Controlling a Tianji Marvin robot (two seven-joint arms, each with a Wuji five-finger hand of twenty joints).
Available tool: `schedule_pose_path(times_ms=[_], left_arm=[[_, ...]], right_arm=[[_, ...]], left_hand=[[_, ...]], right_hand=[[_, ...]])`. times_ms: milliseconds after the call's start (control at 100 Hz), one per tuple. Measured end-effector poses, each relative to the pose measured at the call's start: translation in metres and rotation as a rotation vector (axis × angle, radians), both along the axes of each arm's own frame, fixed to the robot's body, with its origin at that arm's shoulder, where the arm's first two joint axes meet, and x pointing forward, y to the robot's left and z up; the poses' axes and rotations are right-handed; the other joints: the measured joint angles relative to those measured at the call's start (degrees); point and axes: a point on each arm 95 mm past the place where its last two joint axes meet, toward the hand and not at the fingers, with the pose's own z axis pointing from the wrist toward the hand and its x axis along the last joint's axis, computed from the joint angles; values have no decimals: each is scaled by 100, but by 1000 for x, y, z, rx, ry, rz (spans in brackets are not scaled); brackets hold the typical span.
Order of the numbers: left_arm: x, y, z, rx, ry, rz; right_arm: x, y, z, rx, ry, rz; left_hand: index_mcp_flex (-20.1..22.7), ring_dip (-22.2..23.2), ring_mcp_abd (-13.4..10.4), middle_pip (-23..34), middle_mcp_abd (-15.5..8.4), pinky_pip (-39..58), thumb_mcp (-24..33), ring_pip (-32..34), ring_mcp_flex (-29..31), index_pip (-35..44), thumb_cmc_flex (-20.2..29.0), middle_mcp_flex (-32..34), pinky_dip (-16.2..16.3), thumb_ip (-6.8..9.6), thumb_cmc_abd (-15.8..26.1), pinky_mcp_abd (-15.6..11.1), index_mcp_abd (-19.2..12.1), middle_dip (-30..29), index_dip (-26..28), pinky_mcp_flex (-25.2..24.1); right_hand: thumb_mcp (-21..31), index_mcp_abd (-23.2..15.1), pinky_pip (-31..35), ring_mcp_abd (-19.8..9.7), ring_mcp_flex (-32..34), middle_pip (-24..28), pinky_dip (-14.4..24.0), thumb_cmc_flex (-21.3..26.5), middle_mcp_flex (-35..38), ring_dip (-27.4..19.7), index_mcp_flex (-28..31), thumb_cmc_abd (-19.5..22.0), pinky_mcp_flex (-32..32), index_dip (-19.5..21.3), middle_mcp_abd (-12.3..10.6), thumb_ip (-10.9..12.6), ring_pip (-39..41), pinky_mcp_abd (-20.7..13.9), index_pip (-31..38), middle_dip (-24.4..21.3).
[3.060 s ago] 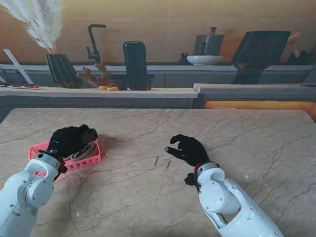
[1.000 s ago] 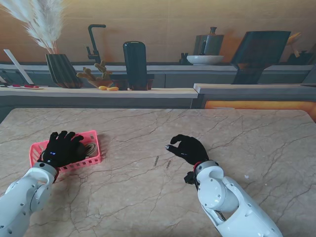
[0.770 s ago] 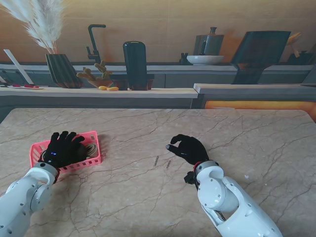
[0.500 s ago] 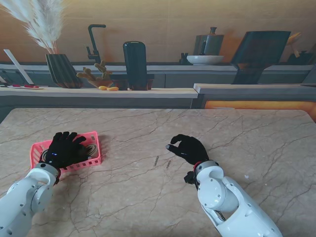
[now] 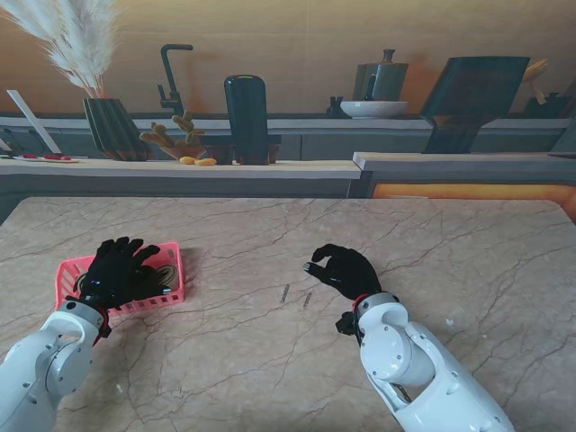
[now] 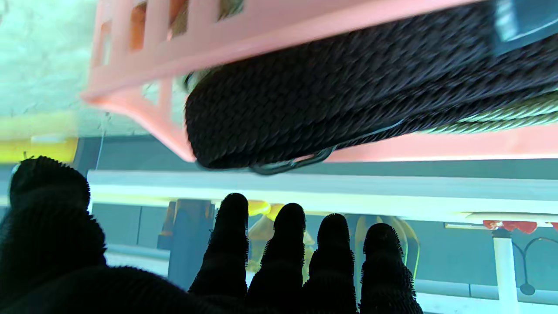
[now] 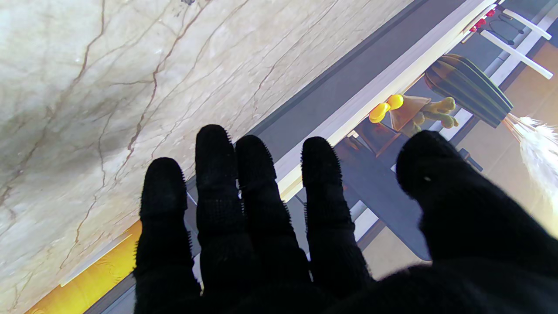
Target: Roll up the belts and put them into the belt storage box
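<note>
While our left hand (image 5: 120,272) floats over the pink box (image 5: 176,286) on the left of the worktop (image 5: 288,234), we think the putting-in step is almost done. From the left wrist we see a rolled black belt (image 6: 348,83) lying inside the box, with a paler belt (image 6: 501,117) tucked beside it. Our left fingers (image 6: 283,244) are spread out and straight, and they hold nothing. The palm faces down, just over the belts, and we cannot tell if it touches them. Our right hand (image 5: 342,270) sits near the middle of the worktop, well apart from the box. Its fingers (image 7: 209,183) are loosely curled and a little apart, with nothing in them. Two tiny sticks (image 5: 295,295) lie just to its left; they are too small to name. We see no other belt out on the worktop. Next, we think the left hand should lift up and pull back slowly, so it does not bump the box or drag a belt out.
</note>
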Motion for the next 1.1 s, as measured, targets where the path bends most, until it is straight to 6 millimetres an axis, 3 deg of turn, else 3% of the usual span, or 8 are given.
schedule_pose_path(times_ms=[210, 300, 370, 640, 700, 740, 870, 1100], left_arm=[[-1, -14, 6, -263, -64, -25], [-1, -24, 9, -307, -47, -49], [-2, -34, 13, -370, -40, -68], [-8, -69, 27, -520, 0, -186], [-8, -74, 29, -582, 9, -203], [-9, -77, 30, -622, 27, -218], [-10, -88, 33, -669, 110, -275], [-9, -98, 35, -836, 181, -324]], right_arm=[[0, -1, 1, 7, -23, 16], [0, -2, 2, 20, -51, 42], [-1, -2, 2, 14, -65, 52], [-5, -8, 1, 10, -87, 70], [-6, -9, 2, 15, -95, 84], [-7, -10, 2, 19, -99, 95], [-9, -11, 3, 48, -110, 130], [-17, -10, 7, 91, -153, 174]], left_hand=[[231, 258, 159, 40, 0, 1026, 70, 225, 349, 163, 229, 326, 635, 0, 81, 298, 9, 150, 226, 144], [241, 330, 194, 40, 0, 1376, 125, 292, 468, 177, 236, 361, 766, 0, 69, 319, 24, 151, 290, 146], [293, 382, 227, 88, 0, 1507, 145, 310, 498, 189, 302, 421, 773, 0, 61, 353, 88, 154, 327, 146], [293, 388, 297, 88, 79, 1585, 352, 310, 574, 190, 303, 492, 774, -1, -182, 365, 172, 156, 327, 207], [292, 388, 307, 73, 80, 1587, 524, 301, 575, 188, 303, 492, 745, -1, -228, 371, 200, 156, 317, 230], [292, 388, 311, 70, 81, 1589, 929, 300, 575, 175, 283, 492, 627, -1, -365, 372, 235, 156, 266, 230], [292, 334, 311, -20, 83, 1358, 1337, 217, 575, 71, 169, 487, 389, -1, -475, 312, 240, 156, 199, 257], [292, 266, 313, -91, 93, 990, 1343, 78, 569, -25, 169, 481, 226, -1, -474, 209, 299, 145, 182, 308]], right_hand=[[48, -1, 2, 0, 1, 0, 0, -9, 0, 1, -5, -13, 0, -3, 0, 0, 0, -4, 0, 1], [151, -17, 2, -14, 0, -15, 0, -118, -74, 1, -153, -281, 1, -7, -1, 1, 0, -74, -7, 1], [401, -58, 3, -47, -4, -30, 0, -193, -193, 1, -255, -394, 2, -12, -29, 1, -18, -79, -84, 1], [468, -93, 3, -98, -95, -193, -1, -256, -480, -57, -525, -590, 2, -16, -45, -29, -218, -84, -86, -60], [463, -119, 3, -125, -97, -312, -4, -256, -543, -92, -598, -714, 3, -18, -51, -29, -340, -146, -89, -63], [452, -125, 3, -149, -172, -321, -46, -256, -588, -132, -605, -781, 25, -28, -96, -27, -422, -163, -144, -70], [350, -125, -496, -216, -133, -464, -214, -247, -719, -361, -898, -820, 77, -88, -111, -27, -829, -386, -243, -129], [51, -125, -1042, -349, -235, -536, -444, -245, -856, -706, -1121, -878, 68, -102, -273, -9, -1400, -539, -324, -192]])
